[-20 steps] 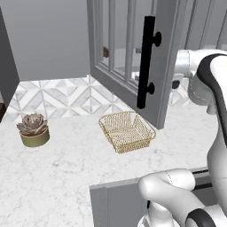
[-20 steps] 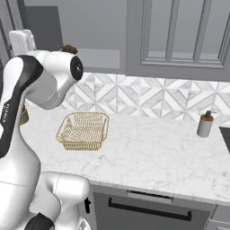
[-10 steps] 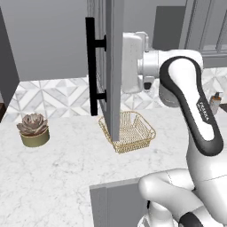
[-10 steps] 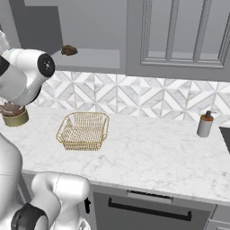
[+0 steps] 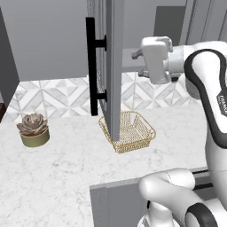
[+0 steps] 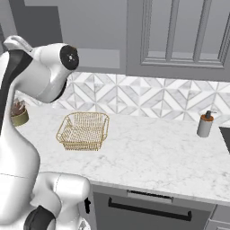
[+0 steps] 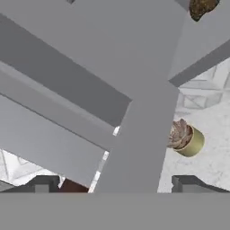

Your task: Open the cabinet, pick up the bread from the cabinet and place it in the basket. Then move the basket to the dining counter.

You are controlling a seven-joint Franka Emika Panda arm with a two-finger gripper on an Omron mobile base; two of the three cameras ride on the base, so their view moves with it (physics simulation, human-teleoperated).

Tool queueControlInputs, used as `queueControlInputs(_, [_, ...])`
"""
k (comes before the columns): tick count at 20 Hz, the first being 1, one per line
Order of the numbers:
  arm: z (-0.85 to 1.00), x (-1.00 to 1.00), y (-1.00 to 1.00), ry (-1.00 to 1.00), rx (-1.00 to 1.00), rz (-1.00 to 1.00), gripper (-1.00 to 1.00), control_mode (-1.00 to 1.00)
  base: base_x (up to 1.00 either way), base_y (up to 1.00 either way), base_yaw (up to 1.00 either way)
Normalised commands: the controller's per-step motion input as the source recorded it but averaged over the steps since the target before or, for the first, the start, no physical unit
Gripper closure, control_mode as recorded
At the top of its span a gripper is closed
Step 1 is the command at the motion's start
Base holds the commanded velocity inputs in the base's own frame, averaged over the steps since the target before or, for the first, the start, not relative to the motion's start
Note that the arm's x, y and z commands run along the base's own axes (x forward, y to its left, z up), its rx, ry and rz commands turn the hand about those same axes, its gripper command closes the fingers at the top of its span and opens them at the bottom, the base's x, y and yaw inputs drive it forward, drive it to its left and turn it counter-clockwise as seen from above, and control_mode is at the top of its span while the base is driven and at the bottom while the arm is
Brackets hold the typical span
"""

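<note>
Succulent in a gold pot (image 5: 33, 130) at nine o'clock on the marble worktop (image 5: 66, 168). Cabinet door (image 5: 111, 66) swung open edge-on, black bar handle (image 5: 91, 66) facing left, just above the gold wire basket (image 5: 128, 131). Gripper (image 7: 114, 182) spread wide, grasping nothing, near the door's edge. Bread (image 7: 202, 7) at one o'clock in the hand view, on the cabinet shelf. Soap dispenser (image 6: 205, 124) at three o'clock.
</note>
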Motion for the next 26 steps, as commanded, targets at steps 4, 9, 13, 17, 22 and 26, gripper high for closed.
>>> queueControlInputs(4, [0.00, 0.76, -0.14, -0.47, -0.44, -0.07, -1.00, -1.00, 0.00, 0.00, 0.00])
queueControlInputs(9, [0.00, 0.83, -0.07, -0.37, -0.39, -0.08, -1.00, -1.00, 0.00, 0.00, 0.00])
queueControlInputs(13, [-0.23, 0.89, 0.00, -0.35, -0.25, -0.08, -1.00, -1.00, 0.00, 0.00, 0.00])
queueControlInputs(17, [0.01, 1.00, 0.00, -0.09, -0.15, -0.09, -1.00, -1.00, 0.00, 0.00, 0.00])
queueControlInputs(22, [0.00, 0.93, 0.00, 0.05, -0.14, -0.05, -1.00, -1.00, 0.00, 0.00, 0.00])
queueControlInputs(26, [0.18, 0.96, 0.00, 0.14, -0.10, -0.03, -1.00, -1.00, 0.00, 0.00, 0.00])
